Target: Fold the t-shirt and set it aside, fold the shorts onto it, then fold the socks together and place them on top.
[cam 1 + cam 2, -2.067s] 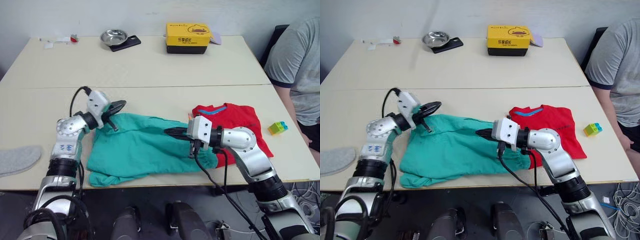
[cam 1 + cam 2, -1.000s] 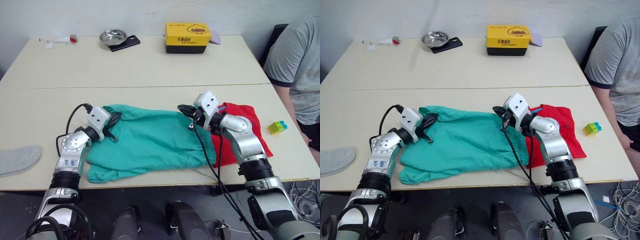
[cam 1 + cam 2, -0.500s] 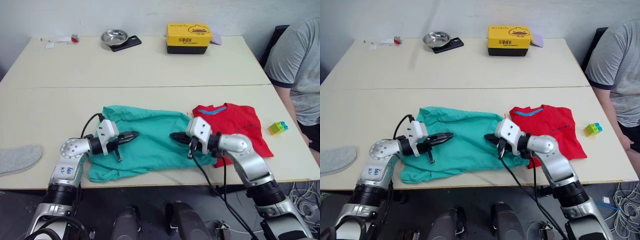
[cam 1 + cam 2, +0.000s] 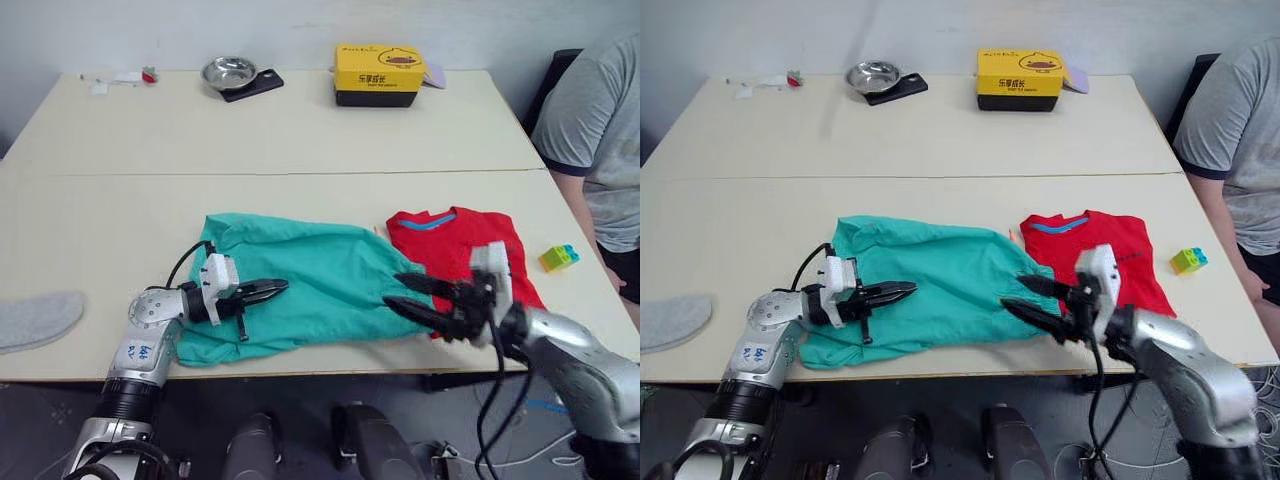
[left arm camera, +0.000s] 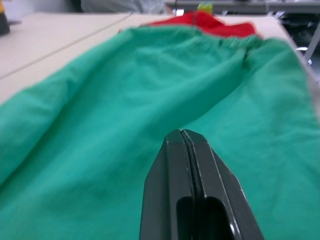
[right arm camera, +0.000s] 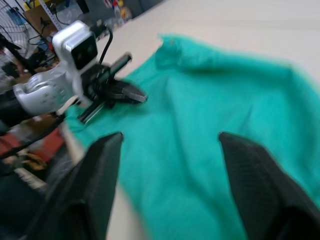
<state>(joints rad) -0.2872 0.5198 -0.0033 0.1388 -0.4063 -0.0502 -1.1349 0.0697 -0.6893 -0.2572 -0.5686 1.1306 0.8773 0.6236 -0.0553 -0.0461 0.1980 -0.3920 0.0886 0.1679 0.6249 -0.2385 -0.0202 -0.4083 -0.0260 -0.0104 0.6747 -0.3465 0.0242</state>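
The shorts (image 4: 300, 285) lie spread on the tabletop (image 4: 300, 140), their 3 o'clock edge overlapping the t-shirt (image 4: 460, 245). The left gripper (image 4: 268, 289) hovers over their 9 o'clock part, fingers pressed together. The right gripper (image 4: 408, 294), fingers spread apart, hovers at their 3 o'clock edge.

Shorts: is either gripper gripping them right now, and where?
Neither. The left gripper is shut with no cloth between its fingers, over the shorts; the right gripper is open at their right end.
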